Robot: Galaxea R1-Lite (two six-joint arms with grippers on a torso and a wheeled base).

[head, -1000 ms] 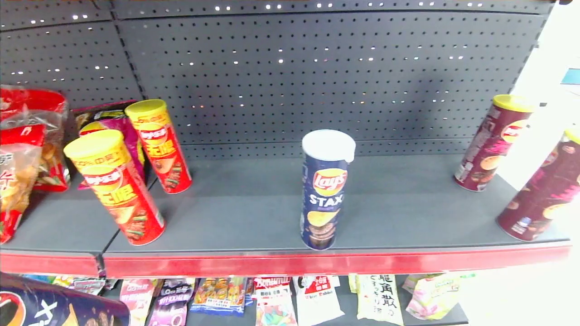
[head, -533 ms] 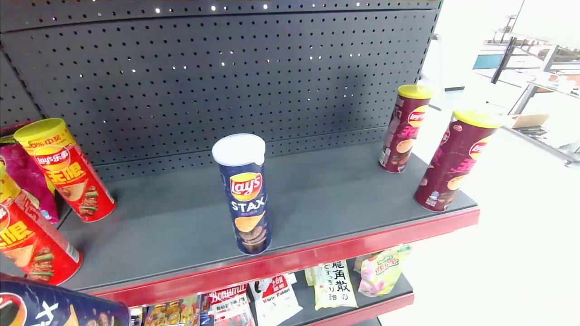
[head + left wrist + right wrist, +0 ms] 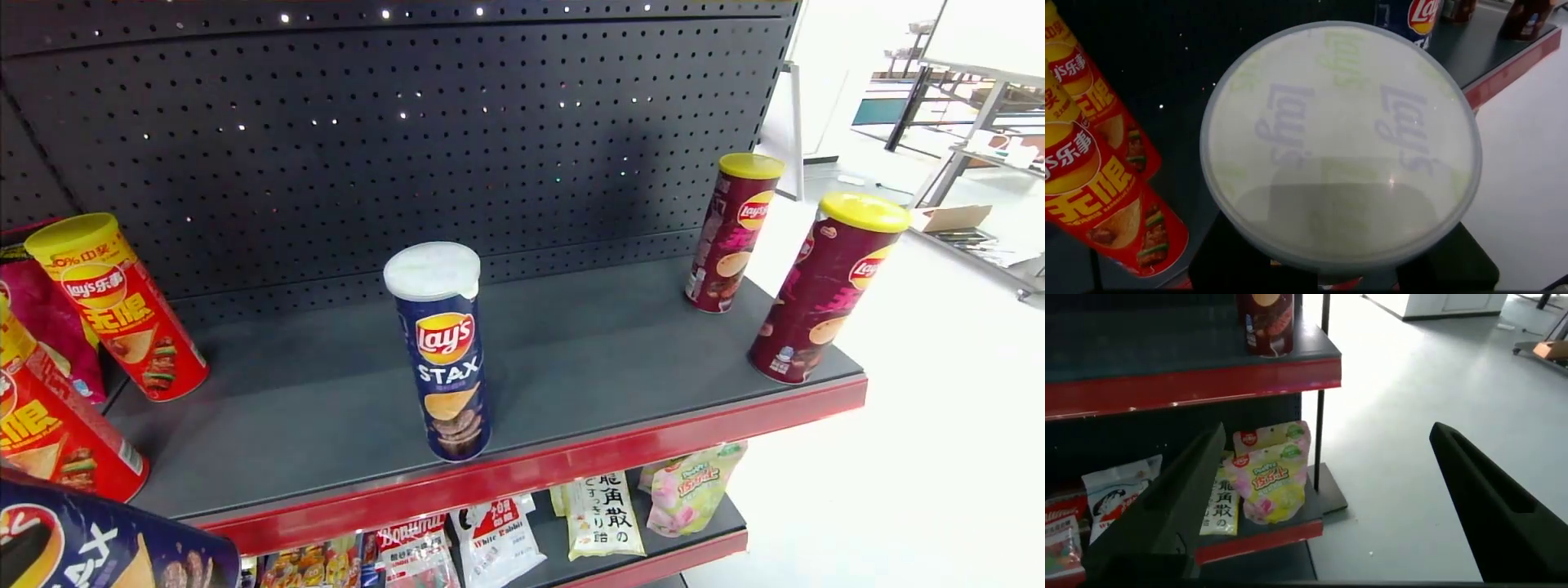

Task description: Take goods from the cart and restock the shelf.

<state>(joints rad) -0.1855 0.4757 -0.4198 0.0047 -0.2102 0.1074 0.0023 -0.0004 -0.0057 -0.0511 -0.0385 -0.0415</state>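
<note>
A blue chips can with a white lid stands upright near the front middle of the dark shelf. A second blue can pokes into the head view's bottom left corner. Its translucent lid faces the left wrist camera, and my left gripper is shut on this can, dark finger parts showing at its sides. The held can hangs in front of the shelf's left part, beside the red cans. My right gripper is open and holds nothing, low in front of the lower shelf.
Two red cans lean at the shelf's left, and two maroon cans stand at its right end. The shelf has a red front lip. Snack bags sit on the lower shelf. Open floor lies to the right.
The head camera swung right between the first two frames, shifting the whole shelf left. Since then the held blue can has risen a little in the bottom left corner.
</note>
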